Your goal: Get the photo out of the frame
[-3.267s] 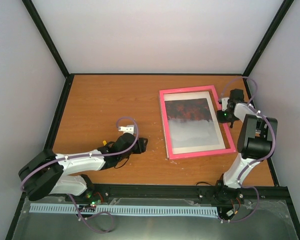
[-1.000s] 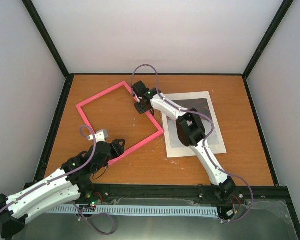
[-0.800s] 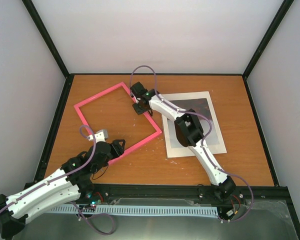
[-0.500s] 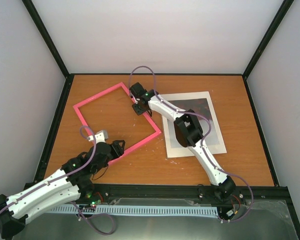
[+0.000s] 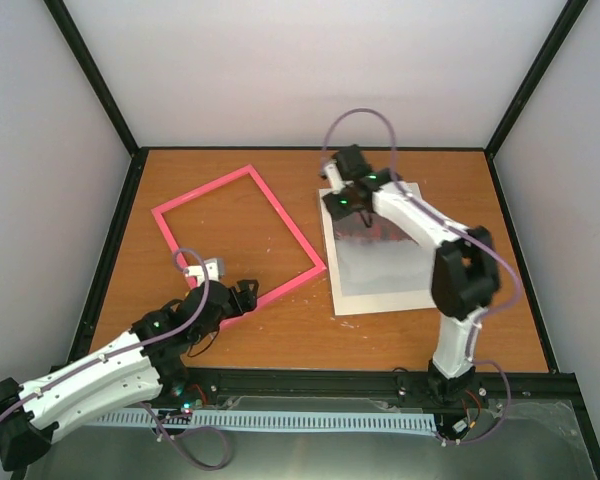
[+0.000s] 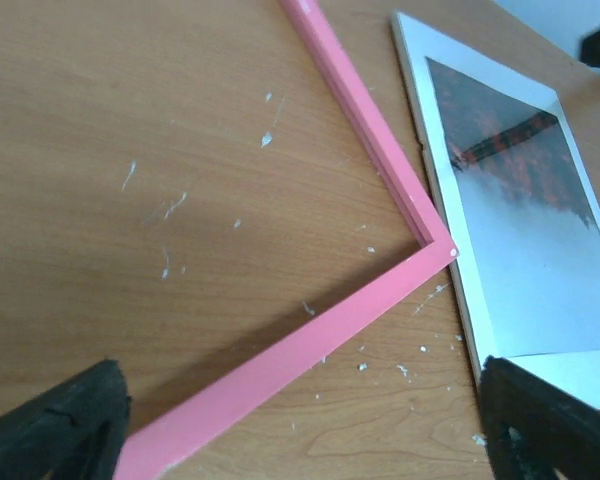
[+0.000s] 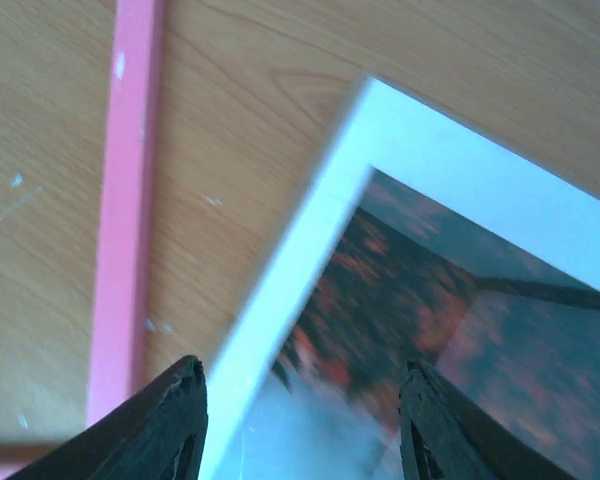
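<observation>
My left pincer (image 5: pixel 242 297) is spread wide over the 6 o'clock bar of the frame (image 5: pixel 288 220), which lies bare and skewed on the table (image 5: pixel 180 175) toward 10 o'clock. My right pincer (image 5: pixel 340 203) hangs spread above the 11 o'clock corner of the photo (image 5: pixel 380 262), holding nothing. The photo lies flat toward 2 o'clock, out of the frame, with a white border sheet (image 7: pixel 310 210) round it. The frame's 5 o'clock corner sits just beside that sheet's edge. As I judge it, the danger is the gloss. Lying so flat, the photo gives my right fingers (image 7: pixel 165 420) no lip, so they may skid, crease the corner or drag photo and sheet together. If my left closes on the bar, the frame could swing into the sheet.
</observation>
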Available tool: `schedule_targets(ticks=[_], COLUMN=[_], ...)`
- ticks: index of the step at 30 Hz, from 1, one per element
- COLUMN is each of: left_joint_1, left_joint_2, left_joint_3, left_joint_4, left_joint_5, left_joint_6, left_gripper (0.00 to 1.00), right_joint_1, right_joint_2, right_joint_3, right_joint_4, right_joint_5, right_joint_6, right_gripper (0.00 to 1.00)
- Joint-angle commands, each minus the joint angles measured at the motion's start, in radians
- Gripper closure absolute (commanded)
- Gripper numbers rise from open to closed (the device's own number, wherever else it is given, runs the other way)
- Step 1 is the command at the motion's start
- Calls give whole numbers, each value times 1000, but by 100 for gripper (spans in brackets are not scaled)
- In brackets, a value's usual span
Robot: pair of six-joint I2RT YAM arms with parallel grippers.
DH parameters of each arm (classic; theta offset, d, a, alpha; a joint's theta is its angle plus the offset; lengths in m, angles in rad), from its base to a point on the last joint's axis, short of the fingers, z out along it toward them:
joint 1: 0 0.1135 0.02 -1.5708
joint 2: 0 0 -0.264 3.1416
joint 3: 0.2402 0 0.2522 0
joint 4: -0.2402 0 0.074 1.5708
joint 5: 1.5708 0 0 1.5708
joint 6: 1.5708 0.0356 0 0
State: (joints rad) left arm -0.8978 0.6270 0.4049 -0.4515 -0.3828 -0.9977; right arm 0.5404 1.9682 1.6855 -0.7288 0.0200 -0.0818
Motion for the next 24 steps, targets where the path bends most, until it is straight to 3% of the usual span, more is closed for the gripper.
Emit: schedule_targets(ticks=[1, 7, 9, 11, 14, 16, 18, 24], left_joint_1=[-3, -1, 3, 20, 77, 97, 102, 124], left_joint_2=[27, 163, 240, 344, 551, 716, 862, 1071], left_joint_3=[74, 101, 115, 159, 310, 473, 565, 727], left_joint_4=[103, 382, 467, 537, 496, 416, 391, 401], left_joint_5=[-38, -43, -65, 6, 172, 228, 277, 395], left_joint_6=[175, 387, 397, 440, 443, 424, 413, 319], left_gripper=[1, 0, 0, 0, 4, 18, 27, 32], right_joint_1=[-136, -477, -577, -666, -784, -846, -890, -915], right_joint_2=[-220, -496, -573, -634, -655, -634, -608, -586], right_joint_3=[-259, -550, -631, -703, -757, -765, -776, -814], right_joint_4=[66, 50, 65, 89, 85, 54, 34, 35], right_joint_5=[-69, -213, -217, -217, -265, -332, -382, -407], right_joint_6=[-91, -235, -302, -359, -423, -465, -506, -546], right_gripper=[47, 45, 38, 27, 24, 24, 24, 28])
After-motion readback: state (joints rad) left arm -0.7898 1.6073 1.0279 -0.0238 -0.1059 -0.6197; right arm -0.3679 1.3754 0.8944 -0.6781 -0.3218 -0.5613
